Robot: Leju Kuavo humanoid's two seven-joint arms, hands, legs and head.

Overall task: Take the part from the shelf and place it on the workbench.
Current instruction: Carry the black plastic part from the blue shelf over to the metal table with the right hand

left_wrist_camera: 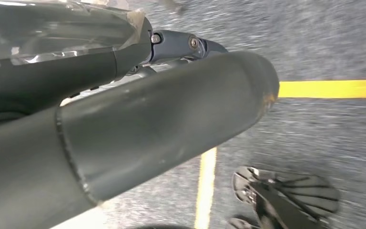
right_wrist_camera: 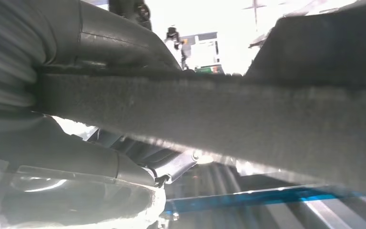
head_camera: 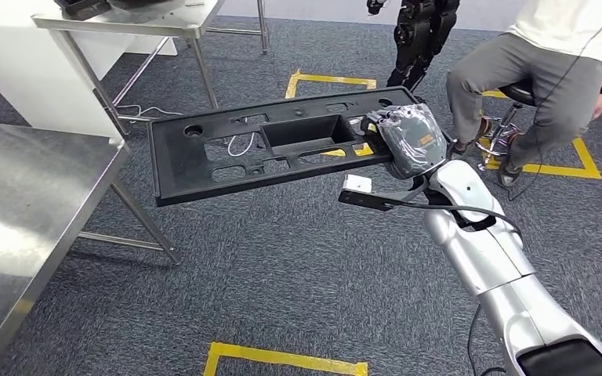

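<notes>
Above the carpet, right robot hand (head_camera: pixel 412 141) gripping black part (head_camera: pixel 270 145) by its end

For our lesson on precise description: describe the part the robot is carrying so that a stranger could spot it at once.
Start at the steel workbench on the left, then look right, above the grey carpet. There the right hand grips one end of a long, flat black plastic panel. Unlike anything nearby, it has a deep rectangular recess in its middle and several smaller cut-outs.

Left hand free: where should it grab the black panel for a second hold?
Probably the far short end of the black panel, coming from the left. The right hand grips one end only, so the long flat part sticks out unsupported; the open cutouts near that edge offer a lip for fingers.
</notes>
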